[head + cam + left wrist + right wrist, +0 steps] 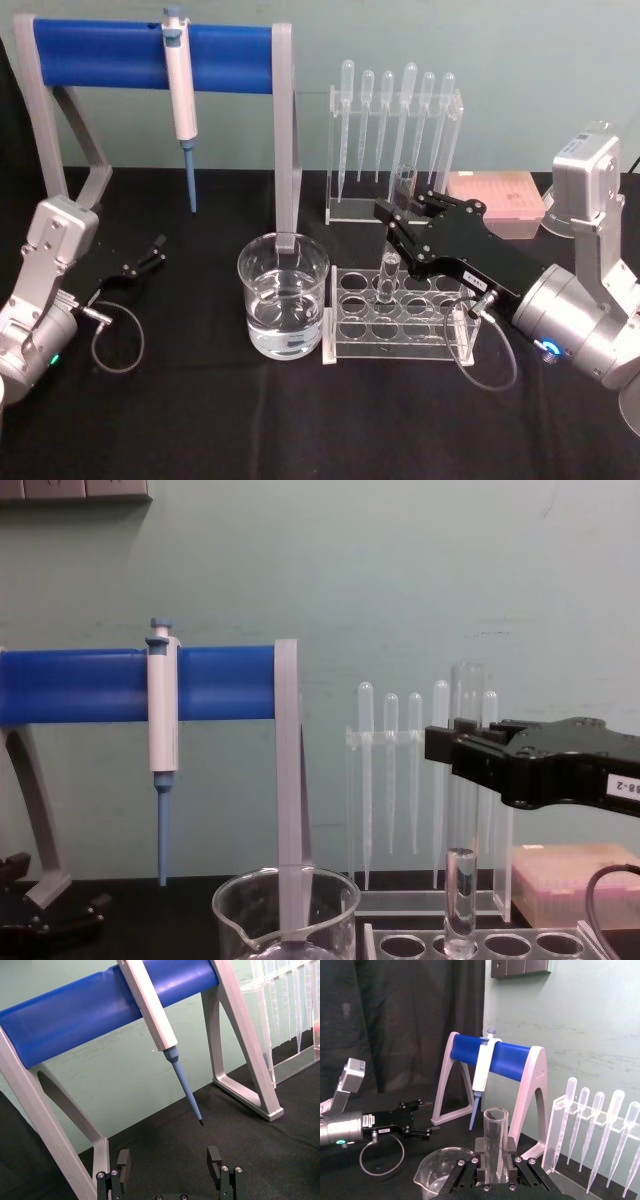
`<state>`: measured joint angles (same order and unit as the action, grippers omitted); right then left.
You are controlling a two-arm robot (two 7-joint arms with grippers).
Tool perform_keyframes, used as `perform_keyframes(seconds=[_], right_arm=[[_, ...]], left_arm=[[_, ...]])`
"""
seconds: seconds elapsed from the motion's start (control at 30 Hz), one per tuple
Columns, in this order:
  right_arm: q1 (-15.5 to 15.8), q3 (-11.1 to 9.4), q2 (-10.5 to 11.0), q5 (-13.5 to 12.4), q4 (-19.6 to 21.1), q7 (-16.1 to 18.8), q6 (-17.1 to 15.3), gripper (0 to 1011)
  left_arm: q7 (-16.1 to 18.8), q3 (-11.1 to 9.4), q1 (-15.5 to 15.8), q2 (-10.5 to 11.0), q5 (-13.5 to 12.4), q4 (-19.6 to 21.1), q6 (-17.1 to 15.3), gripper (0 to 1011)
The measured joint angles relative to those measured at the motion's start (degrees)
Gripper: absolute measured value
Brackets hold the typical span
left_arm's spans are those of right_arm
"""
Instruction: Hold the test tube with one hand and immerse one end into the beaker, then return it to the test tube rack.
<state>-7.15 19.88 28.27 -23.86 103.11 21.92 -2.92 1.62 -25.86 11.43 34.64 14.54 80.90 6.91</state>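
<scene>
Gripping the test tube near its upper part, the right claw is reaching in from the table's right edge, its black fingers closing on the upright glass. The tube's round bottom is just over a hole of the clear rack near the middle of the table. Just beside the rack, toward the left edge, the beaker is standing with clear liquid in it. Near the left edge, the left claw is resting low with its fingers spread apart and nothing between them. Farther back, the micropipette is hanging from a blue-barred stand, and thin pipettes are hanging in their clear holder.
</scene>
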Motion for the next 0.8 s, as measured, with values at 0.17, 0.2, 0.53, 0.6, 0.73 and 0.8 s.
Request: perform_keyframes(seconds=[0.17,0.2,0.53,0.6,0.73,0.8], right_arm=[[-0.50,0.11,-0.68,0.24,-1.16,0.31,0.31,225],[-0.57,0.13,-0.80,0.27,-1.37,0.35,0.36,225],[-1.21,0.12,-1.55,0.63,-3.37,0.68,0.61,225],[-1.13,0.11,-1.65,0.67,-3.62,0.72,0.63,225],[-0.94,0.12,-1.84,0.66,-4.11,0.92,0.76,225],[-0.79,0.17,-1.95,0.67,-4.37,1.00,0.85,225]], left_arm=[[0.00,0.00,0.00,0.00,0.00,0.00,0.00,1000],[0.00,0.00,0.00,0.00,0.00,0.00,0.00,1000],[0.00,0.00,0.00,0.00,0.00,0.00,0.00,1000],[0.00,0.00,0.00,0.00,0.00,0.00,0.00,1000],[0.00,0.00,0.00,0.00,0.00,0.00,0.00,1000],[0.00,0.00,0.00,0.00,0.00,0.00,0.00,1000]])
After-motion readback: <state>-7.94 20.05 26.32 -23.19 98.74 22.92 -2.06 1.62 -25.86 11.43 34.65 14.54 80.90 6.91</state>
